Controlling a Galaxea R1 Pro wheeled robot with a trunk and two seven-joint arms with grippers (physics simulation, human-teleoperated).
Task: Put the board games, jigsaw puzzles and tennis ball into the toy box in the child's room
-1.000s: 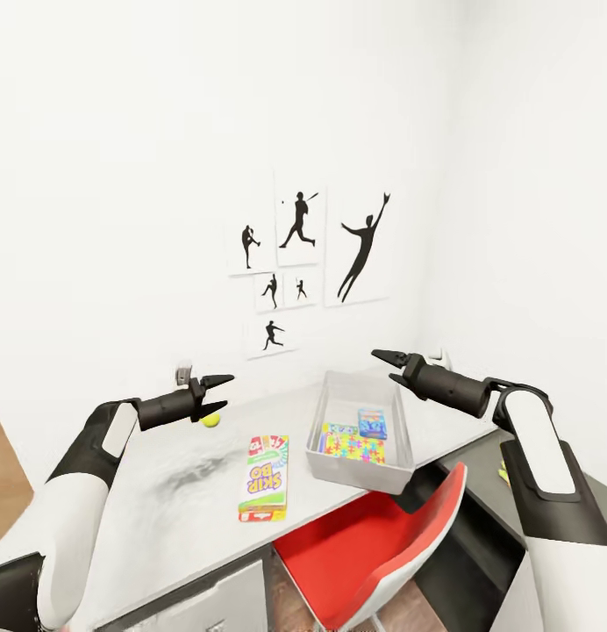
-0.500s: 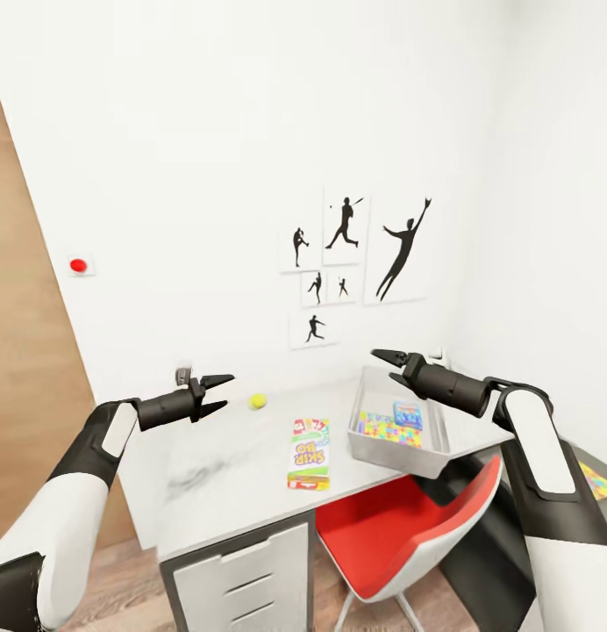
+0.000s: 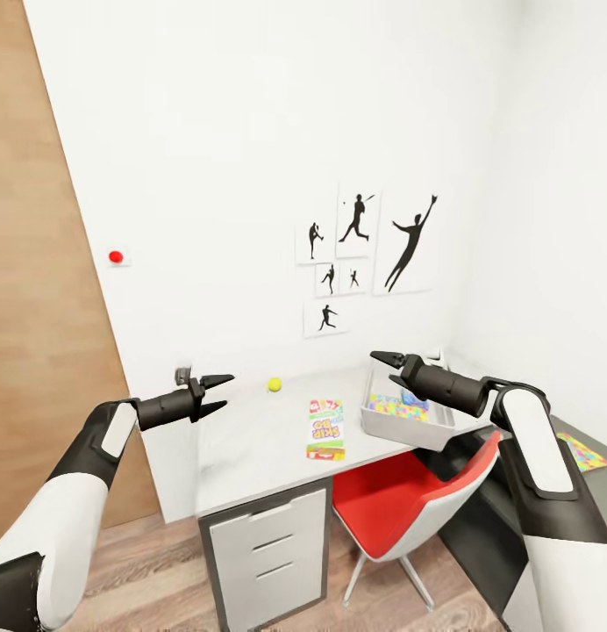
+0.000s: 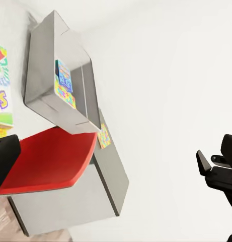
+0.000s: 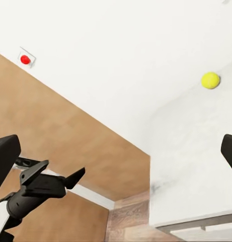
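Observation:
The table (image 3: 251,448) stands against the white wall ahead. On it lie the yellow-green tennis ball (image 3: 274,384), a white SKIP-BO board game (image 3: 326,428) and the pale grey toy box (image 3: 400,430). Inside the toy box are a jigsaw puzzle (image 3: 391,406) and a small blue printed box (image 3: 415,399). Another jigsaw puzzle (image 3: 582,452) lies on the dark cabinet at the right. My left gripper (image 3: 226,391) is open in the air left of the table. My right gripper (image 3: 382,367) is open above the toy box's far end. The tennis ball (image 5: 210,80) and toy box (image 4: 55,85) also show in the wrist views.
A red chair (image 3: 409,505) is tucked under the table by the toy box. Pale grey drawers (image 3: 273,540) sit under the table's left part. A wood-panel door (image 3: 40,307) fills the left, with a red button (image 3: 116,256) beside it. Wood-plank floor (image 3: 163,570) lies before the table.
The whole view has pulled back and swung left, so the table and toys look smaller and further right. Both arms hold the same open pose.

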